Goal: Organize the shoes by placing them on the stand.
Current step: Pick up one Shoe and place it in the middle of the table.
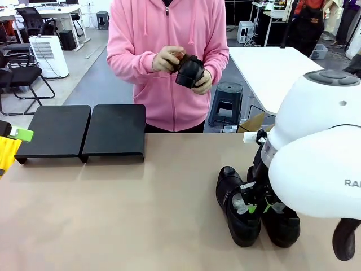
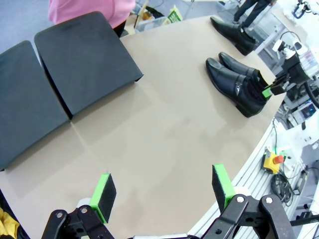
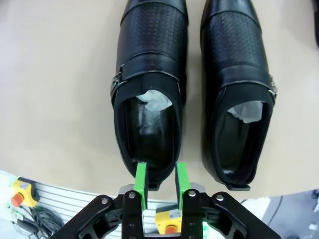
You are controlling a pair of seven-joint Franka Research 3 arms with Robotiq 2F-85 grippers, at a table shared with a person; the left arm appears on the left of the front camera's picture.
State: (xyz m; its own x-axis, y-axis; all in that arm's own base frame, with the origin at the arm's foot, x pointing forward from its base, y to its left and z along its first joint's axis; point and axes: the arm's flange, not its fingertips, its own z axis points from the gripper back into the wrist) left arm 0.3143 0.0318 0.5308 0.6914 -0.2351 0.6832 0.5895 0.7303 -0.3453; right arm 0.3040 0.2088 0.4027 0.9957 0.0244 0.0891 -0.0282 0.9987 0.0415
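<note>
Right gripper (image 3: 160, 180) poised empty just above a shoe heel at the near right of the table (image 1: 141, 214).
Its green pads (image 3: 141, 181) are parted just above the back rim of the first shoe (image 3: 149, 64), which lies just beside the second shoe (image 3: 237, 74), both stuffed with white paper. The left gripper (image 2: 162, 188) hangs spread wide over the table. The stand (image 1: 84, 130) sits far left, well apart from both shoes. A person (image 1: 141, 45) holds a third shoe (image 1: 189, 70).

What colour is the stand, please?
The stand is matte black, clearest in the front view.
</note>
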